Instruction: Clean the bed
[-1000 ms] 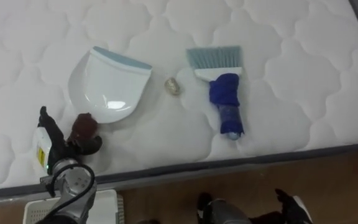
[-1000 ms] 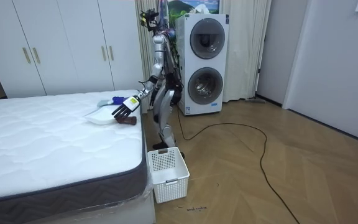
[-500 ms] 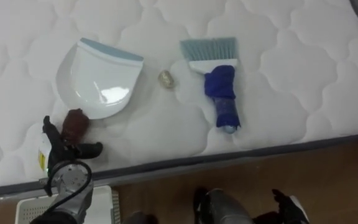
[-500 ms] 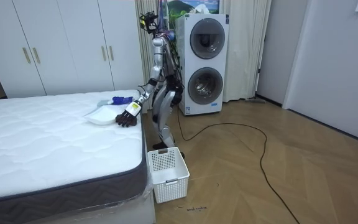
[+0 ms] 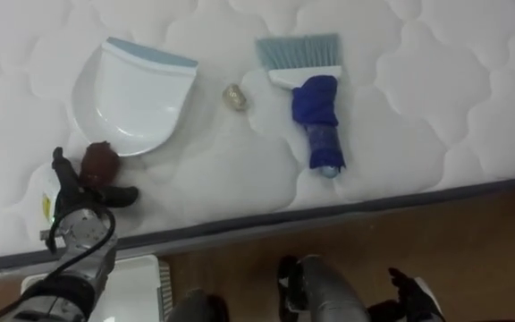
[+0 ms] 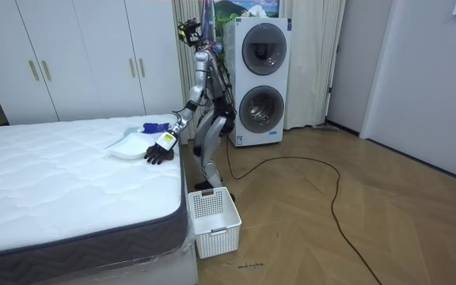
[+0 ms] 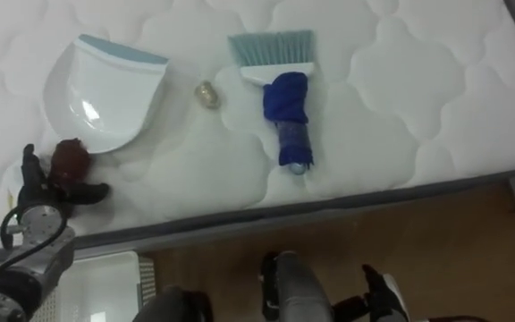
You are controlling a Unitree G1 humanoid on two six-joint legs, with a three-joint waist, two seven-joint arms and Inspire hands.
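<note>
Left eye view puts your left hand [image 5: 79, 201], spread open and gripping nothing, at the brown handle [image 5: 101, 162] of the dustpan [image 5: 137, 94] on the bed [image 5: 436, 107]; I judge you're at the pickup, so close round that handle before sweeping the scrap [image 5: 233, 97] nearby.

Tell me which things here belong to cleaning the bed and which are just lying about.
For the job: dustpan, brush, scrap of litter between them, left hand beside the dustpan's handle.
Just about: white basket on the floor, stacked washing machines.
</note>
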